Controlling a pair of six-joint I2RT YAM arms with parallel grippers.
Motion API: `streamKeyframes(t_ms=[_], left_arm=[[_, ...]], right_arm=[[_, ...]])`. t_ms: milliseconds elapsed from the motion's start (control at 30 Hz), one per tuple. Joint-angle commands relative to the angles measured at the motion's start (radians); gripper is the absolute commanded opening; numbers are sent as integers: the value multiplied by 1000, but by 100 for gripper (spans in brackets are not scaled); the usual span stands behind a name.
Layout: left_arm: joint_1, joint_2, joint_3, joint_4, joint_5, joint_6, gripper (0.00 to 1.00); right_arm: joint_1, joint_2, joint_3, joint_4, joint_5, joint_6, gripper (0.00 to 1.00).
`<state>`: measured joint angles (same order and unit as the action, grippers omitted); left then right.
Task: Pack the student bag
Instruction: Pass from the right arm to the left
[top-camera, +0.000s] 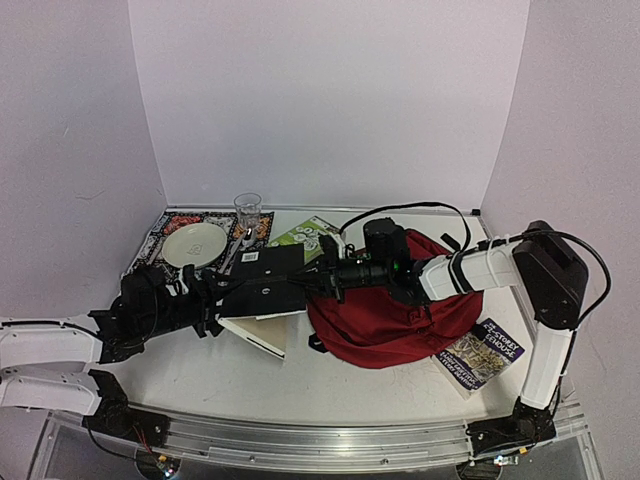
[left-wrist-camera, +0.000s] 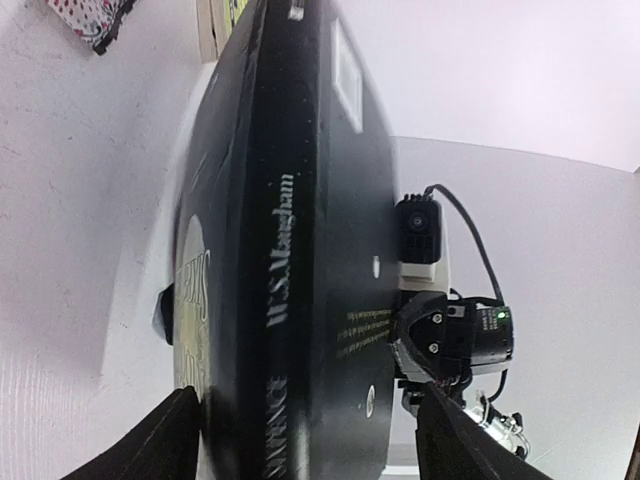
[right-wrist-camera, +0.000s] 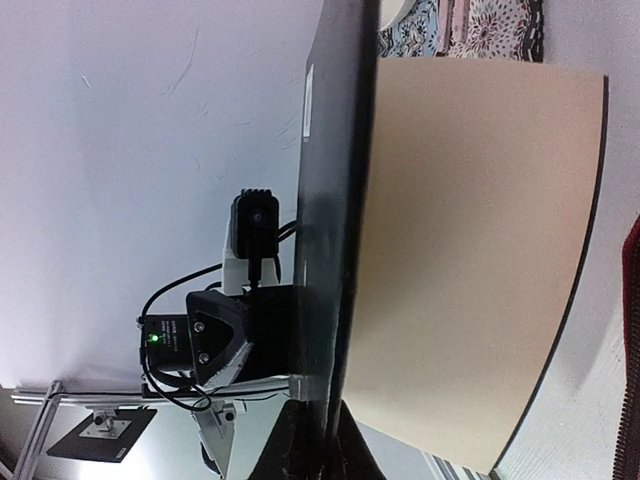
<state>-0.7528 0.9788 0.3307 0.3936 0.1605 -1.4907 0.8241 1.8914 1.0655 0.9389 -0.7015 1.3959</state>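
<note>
The dark-red student bag (top-camera: 400, 320) lies at centre right, under my right arm; a sliver of it shows in the right wrist view (right-wrist-camera: 632, 300). A thick black book (top-camera: 265, 280) hangs between both grippers, left of the bag. My right gripper (top-camera: 322, 275) is shut on the edge of its black cover (right-wrist-camera: 335, 200), with a cream page (right-wrist-camera: 470, 250) beside it (right-wrist-camera: 325, 452). My left gripper (top-camera: 215, 300) straddles the book's spine (left-wrist-camera: 285, 250). One finger (left-wrist-camera: 160, 440) touches the front cover. The other finger (left-wrist-camera: 455, 445) stands a small gap off the back cover.
A patterned placemat (top-camera: 150, 245) at the back left carries a white plate (top-camera: 195, 243) and cutlery (top-camera: 232, 255). A clear glass (top-camera: 247, 210) stands on the placemat's back right corner. A green booklet (top-camera: 300, 235) lies behind the book. Another book (top-camera: 482, 352) lies right of the bag.
</note>
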Motion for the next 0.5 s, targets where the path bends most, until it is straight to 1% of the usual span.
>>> streamKeyframes(t_ms=[0, 67, 167, 467], left_arm=[[-4, -85, -6, 157, -62, -40, 70], [-5, -100, -12, 164, -72, -45, 67], [-4, -99, -4, 170, -74, -42, 66], [-4, 11, 44, 177, -27, -35, 56]], right_arm=[[11, 17, -3, 66, -46, -27, 14], [12, 26, 0, 66, -50, -26, 15], [14, 36, 7, 66, -58, -26, 15], [24, 69, 31, 65, -74, -29, 18]])
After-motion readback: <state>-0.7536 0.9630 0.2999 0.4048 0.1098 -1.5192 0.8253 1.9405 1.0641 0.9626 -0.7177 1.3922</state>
